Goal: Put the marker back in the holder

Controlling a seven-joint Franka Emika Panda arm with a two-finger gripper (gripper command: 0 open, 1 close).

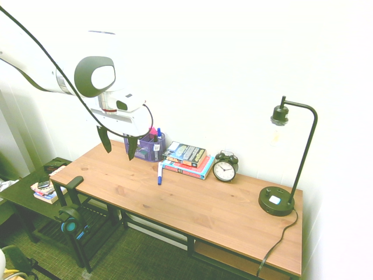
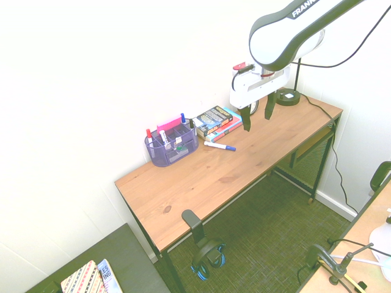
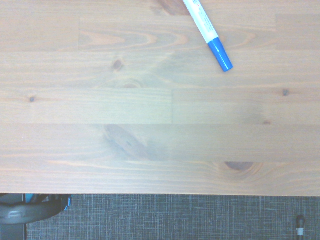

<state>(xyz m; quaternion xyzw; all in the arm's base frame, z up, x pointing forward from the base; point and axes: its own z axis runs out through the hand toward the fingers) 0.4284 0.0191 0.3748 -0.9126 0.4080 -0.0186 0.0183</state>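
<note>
Marker (image 1: pixel 159 172) flat on desk (image 1: pixel 198 204), holder (image 2: pixel 171 146) holding several pens

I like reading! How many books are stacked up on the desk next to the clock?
3, as far as I can see: a dark-covered book on top, a red one beneath it, and a teal one at the bottom, all beside the clock. Thinner ones could be hidden between them.

Bright, even room light in both exterior views; white wall (image 1: pixel 233 64) overexposed to near-featureless glare, shadows faint. Mild wide-angle bending toward the edges. Wrist view sharp across the wooden desk (image 3: pixel 150 110), marker (image 3: pixel 210 35) at 1 o'clock crisp, slightly washed
</note>
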